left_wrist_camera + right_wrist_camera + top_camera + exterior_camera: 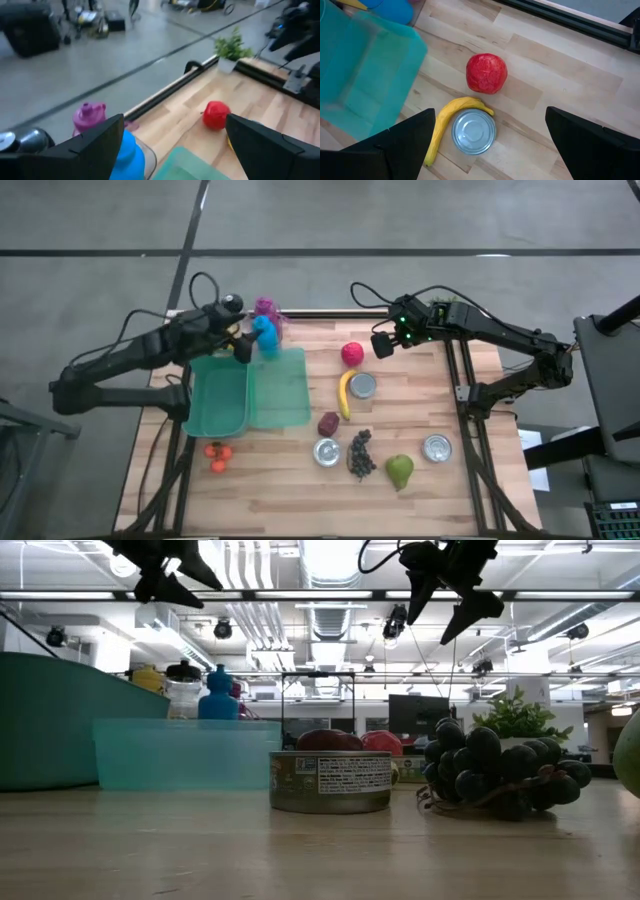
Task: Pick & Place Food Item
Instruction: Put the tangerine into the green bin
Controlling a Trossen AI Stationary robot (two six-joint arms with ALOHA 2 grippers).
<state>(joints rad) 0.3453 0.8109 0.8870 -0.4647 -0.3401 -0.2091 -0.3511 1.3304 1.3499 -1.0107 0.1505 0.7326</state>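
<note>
Nothing placed yet: green bin (220, 402) looks empty. Right gripper (487, 145) spread wide, empty, hovering above red apple (486, 73); left gripper (241, 348) likewise, over the bin's far edge.

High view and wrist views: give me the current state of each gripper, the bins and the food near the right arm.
left gripper: open, empty, above the green bin's far edge.
right gripper: open, empty, raised beside the red apple.
green bin: upright, looks empty.
clear teal container: beside the green bin, looks empty.
red apple: on the table, untouched.
banana: lying flat, curving around the can.
can: upright, closed.
</note>
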